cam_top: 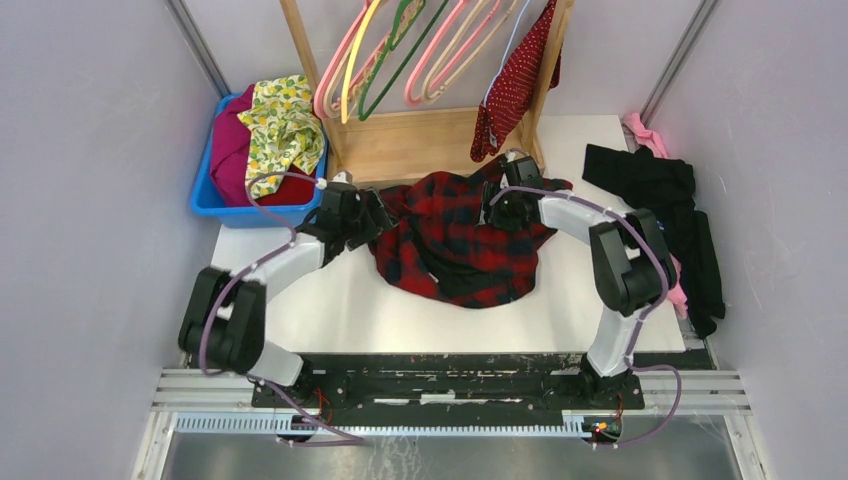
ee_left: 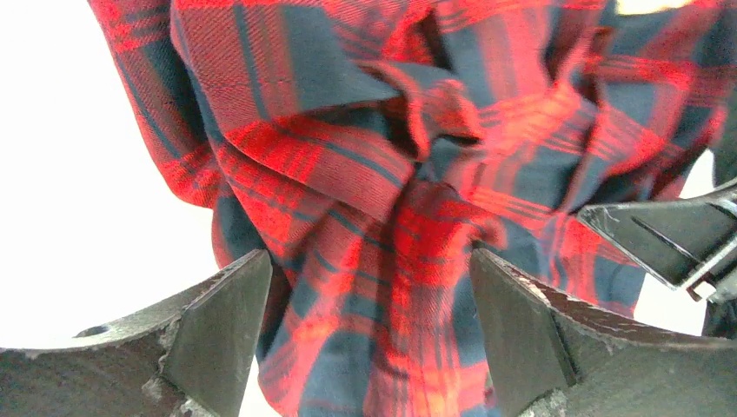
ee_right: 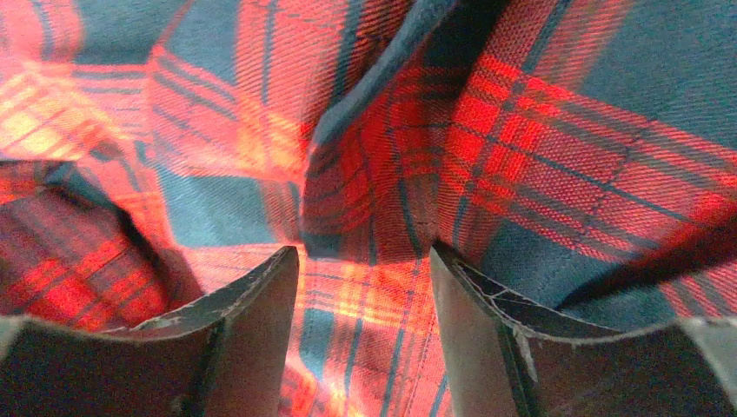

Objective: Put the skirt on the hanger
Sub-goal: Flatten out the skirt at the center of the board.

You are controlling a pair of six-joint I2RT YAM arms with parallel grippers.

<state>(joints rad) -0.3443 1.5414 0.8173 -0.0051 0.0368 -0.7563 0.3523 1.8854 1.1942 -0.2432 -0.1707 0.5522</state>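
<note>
The dark-red dotted skirt (cam_top: pixel 515 75) hangs at the right end of the wooden rack, on the thin pale hanger (cam_top: pixel 507 48); neither shows in the wrist views. Both grippers are at the red-and-black plaid garment (cam_top: pixel 455 245). My left gripper (cam_top: pixel 378 215) (ee_left: pixel 368 261) is at its left edge, jaws wide apart with plaid folds (ee_left: pixel 408 174) between them, not pinched. At the garment's upper right, my right gripper (cam_top: pixel 507 197) (ee_right: pixel 363 252) is open, with plaid cloth (ee_right: pixel 374 156) lying between its fingers.
A wooden rack (cam_top: pixel 400 140) with pink, yellow and green hangers (cam_top: pixel 400 50) stands at the back. At back left a blue bin (cam_top: pixel 205 195) holds magenta and lemon-print cloth. Black garments (cam_top: pixel 670 200) and a pink cloth (cam_top: pixel 645 130) lie at the right edge.
</note>
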